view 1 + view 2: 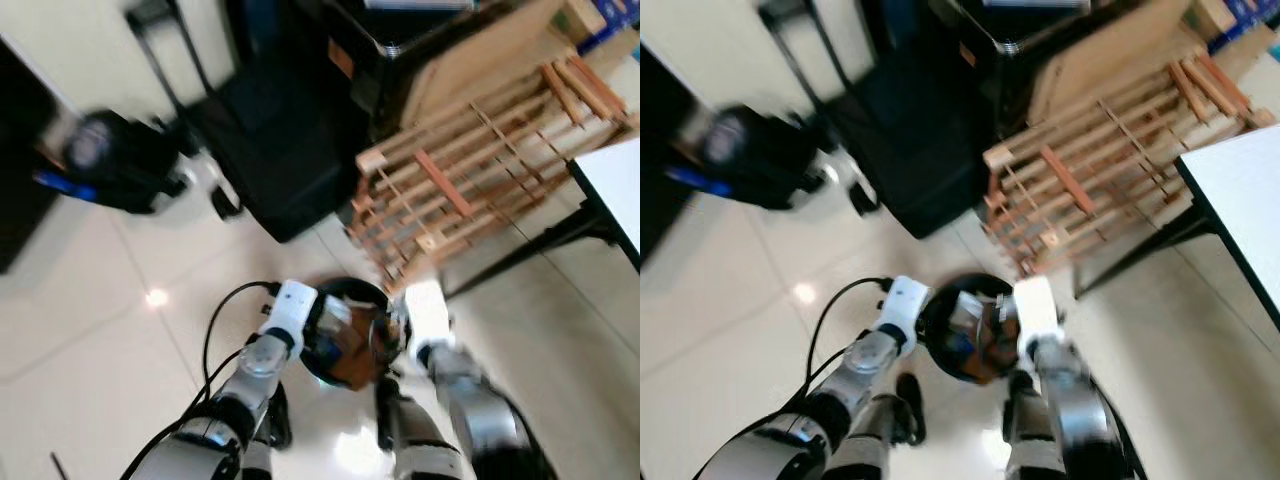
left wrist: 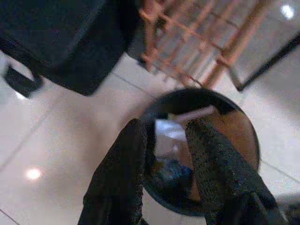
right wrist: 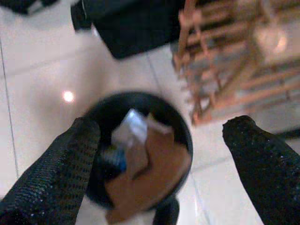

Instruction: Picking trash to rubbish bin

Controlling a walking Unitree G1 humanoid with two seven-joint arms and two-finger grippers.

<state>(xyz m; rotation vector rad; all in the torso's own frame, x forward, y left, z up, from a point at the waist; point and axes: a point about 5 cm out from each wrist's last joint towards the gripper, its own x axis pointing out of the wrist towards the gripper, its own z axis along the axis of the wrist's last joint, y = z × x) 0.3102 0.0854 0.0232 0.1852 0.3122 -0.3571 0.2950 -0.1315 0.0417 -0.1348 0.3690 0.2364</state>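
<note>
I'm over the rubbish bin (image 3: 140,145), a round black one on the tiled floor (image 1: 90,330), and both my arms hang above its mouth. My right gripper (image 3: 159,154) has its jaws spread wide and holding nothing, the bin sitting straight below the gap. My left gripper (image 2: 164,154) keeps its jaws narrow, a slim gap and nothing gripped, the bin's rim just past the tips.

Inside lies the trash: a brown cardboard piece (image 3: 150,173), a pale wrapper (image 3: 131,126) and something blue (image 3: 117,159).

To finish this step well, I judge I should hold both grippers centred over the opening, then lift straight up so nothing catches the rim.

The bin stands upright, mouth facing up at me, long axis vertical. The wooden slat rack (image 1: 480,170) leans just beyond it.
</note>
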